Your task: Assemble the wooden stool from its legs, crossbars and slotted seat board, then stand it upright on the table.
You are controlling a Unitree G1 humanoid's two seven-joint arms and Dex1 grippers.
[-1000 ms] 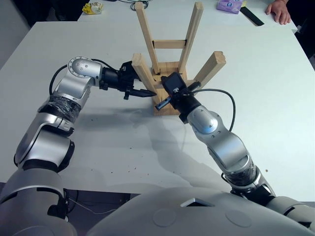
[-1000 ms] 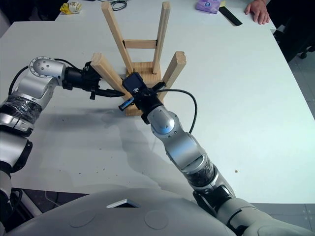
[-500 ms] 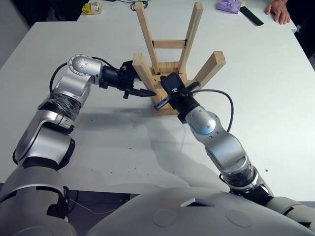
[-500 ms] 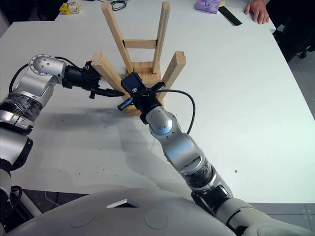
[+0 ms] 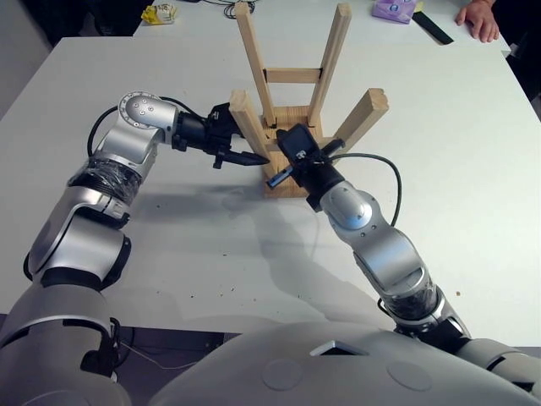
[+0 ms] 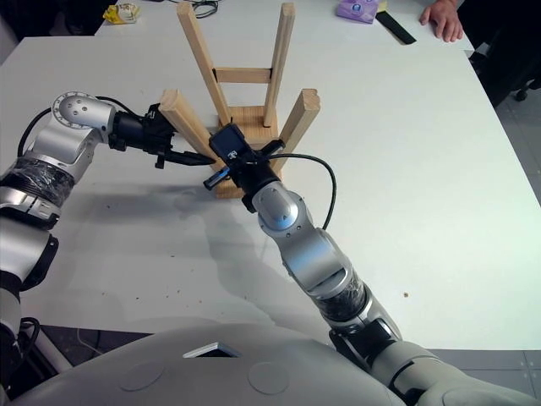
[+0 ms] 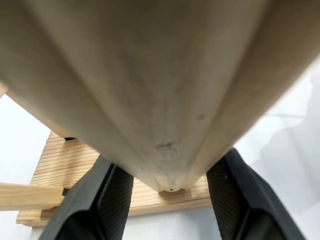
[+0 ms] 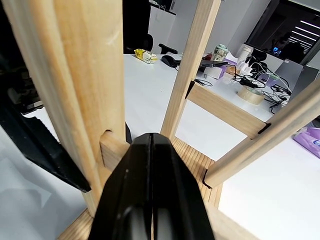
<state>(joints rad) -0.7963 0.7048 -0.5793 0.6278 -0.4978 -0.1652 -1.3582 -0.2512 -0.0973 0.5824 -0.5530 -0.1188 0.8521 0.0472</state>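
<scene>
The wooden stool stands upside down on the white table, its slotted seat board point(image 5: 286, 188) flat on the surface and its legs pointing up. A crossbar point(image 5: 292, 75) joins the two far legs. My left gripper point(image 5: 247, 156) is shut on the near-left leg point(image 5: 243, 118), whose wood runs between the black fingers point(image 7: 114, 196). My right gripper point(image 8: 152, 144) is shut with nothing in it. Its tip sits low between the near legs, against a short crossbar end point(image 8: 113, 148) set in the near-left leg. The near-right leg point(image 5: 363, 108) leans outward.
A purple packet point(image 5: 395, 10) and a black flat object point(image 5: 433, 28) lie at the back right, near a person's hand point(image 5: 478, 17). A yellow item point(image 5: 159, 12) lies at the back left. Open table stretches on both sides of the stool and in front of it.
My left arm's elbow has lifted slightly while its gripper keeps hold of the leg. The stool and the right arm stay almost still.
</scene>
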